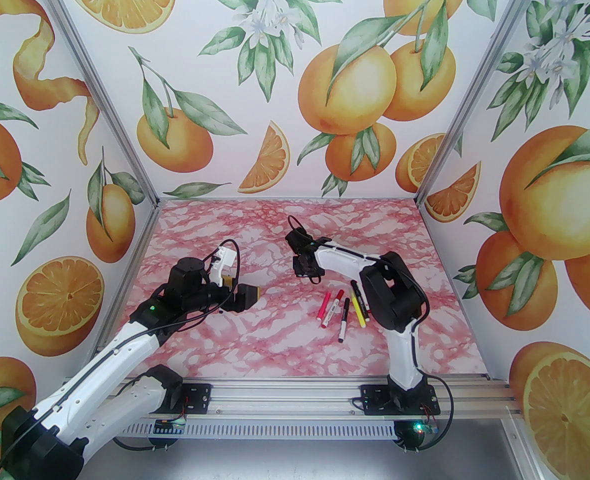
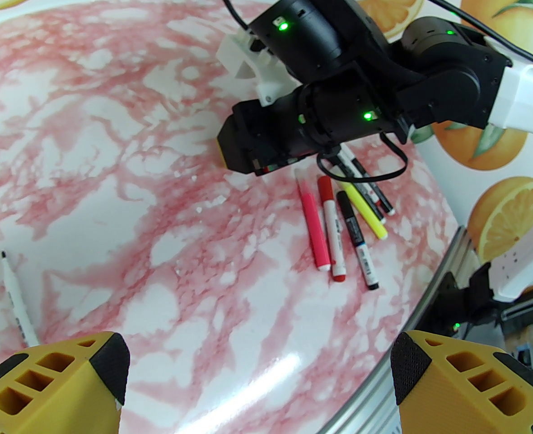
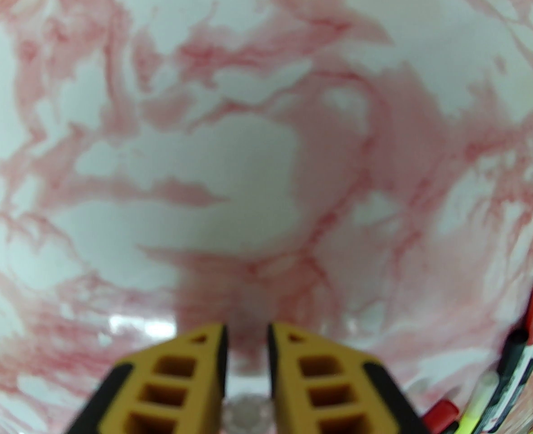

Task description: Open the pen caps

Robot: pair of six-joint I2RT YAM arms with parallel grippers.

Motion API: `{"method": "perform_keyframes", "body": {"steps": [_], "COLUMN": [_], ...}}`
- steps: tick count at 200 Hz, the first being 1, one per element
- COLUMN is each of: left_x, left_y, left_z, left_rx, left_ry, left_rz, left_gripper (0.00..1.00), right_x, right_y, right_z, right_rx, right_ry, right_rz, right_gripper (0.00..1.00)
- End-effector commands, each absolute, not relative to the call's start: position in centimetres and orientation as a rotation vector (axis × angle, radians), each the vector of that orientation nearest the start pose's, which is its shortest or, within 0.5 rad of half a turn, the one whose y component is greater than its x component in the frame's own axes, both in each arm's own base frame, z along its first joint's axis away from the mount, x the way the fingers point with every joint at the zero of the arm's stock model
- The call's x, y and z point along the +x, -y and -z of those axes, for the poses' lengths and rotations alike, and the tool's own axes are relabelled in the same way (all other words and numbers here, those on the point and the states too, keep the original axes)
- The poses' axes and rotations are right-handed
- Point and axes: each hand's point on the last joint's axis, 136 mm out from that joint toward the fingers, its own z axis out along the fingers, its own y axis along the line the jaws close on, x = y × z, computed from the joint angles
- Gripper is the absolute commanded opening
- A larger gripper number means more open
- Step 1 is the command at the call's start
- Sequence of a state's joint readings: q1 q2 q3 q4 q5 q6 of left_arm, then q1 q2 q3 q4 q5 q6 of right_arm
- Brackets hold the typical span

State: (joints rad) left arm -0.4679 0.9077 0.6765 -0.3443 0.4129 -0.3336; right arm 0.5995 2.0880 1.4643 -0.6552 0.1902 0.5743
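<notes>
My left gripper hangs at 9 o'clock of the table, fingers spread wide with nothing between them. My right gripper hovers just past table centre, at about 11 o'clock from the pens. In its wrist view the fingers stand a thin slit apart over bare marble, and a pale round blur sits deep in that slit. I cannot tell whether that is a cap, or whether I am clamped on it.

The pens lie fanned at 4 o'clock of the table, side by side, some touching. From my left wrist I count a pink pen, one with a red cap, one with a black cap, a yellow pen and at least one more tucked under my right arm. Those look capped. Well apart, at 8 o'clock in that view, a loose pen shows a bare dark tip, so I judge one cap is off. The fan is left, so most of the job lies ahead.
</notes>
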Motion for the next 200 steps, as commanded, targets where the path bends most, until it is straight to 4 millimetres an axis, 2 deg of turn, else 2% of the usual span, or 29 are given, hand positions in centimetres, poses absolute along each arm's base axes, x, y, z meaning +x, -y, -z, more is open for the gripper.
{"method": "perform_keyframes", "body": {"steps": [1, 48, 92, 119, 149, 200], "left_x": [23.9, 23.9, 23.9, 23.8, 23.7, 23.6], "left_y": [20.3, 20.4, 20.6, 20.6, 20.6, 20.6], "left_z": [-20.2, -20.0, -20.0, -20.3, -20.1, -20.1], "left_rx": [0.428, 0.429, 0.437, 0.440, 0.440, 0.443], "left_ry": [-2.161, -2.167, -2.168, -2.160, -2.168, -2.168], "left_rz": [0.927, 0.932, 0.945, 0.948, 0.951, 0.950], "left_gripper": [1.00, 1.00, 1.00, 1.00, 1.00, 1.00], "right_x": [39.9, 39.8, 39.6, 38.2, 36.7, 35.8], "right_y": [-22.2, -22.0, -22.1, -23.0, -23.1, -23.5], "right_z": [-1.2, -0.9, -3.0, -4.0, -4.4, -4.3], "right_rx": [0.007, -0.001, -0.003, -0.057, -0.086, -0.092], "right_ry": [-2.793, -2.799, -2.765, -2.750, -2.736, -2.736], "right_rz": [0.055, 0.070, 0.026, -0.066, -0.079, -0.117], "right_gripper": [0.26, 0.27, 0.30, 0.35, 0.37, 0.39]}}
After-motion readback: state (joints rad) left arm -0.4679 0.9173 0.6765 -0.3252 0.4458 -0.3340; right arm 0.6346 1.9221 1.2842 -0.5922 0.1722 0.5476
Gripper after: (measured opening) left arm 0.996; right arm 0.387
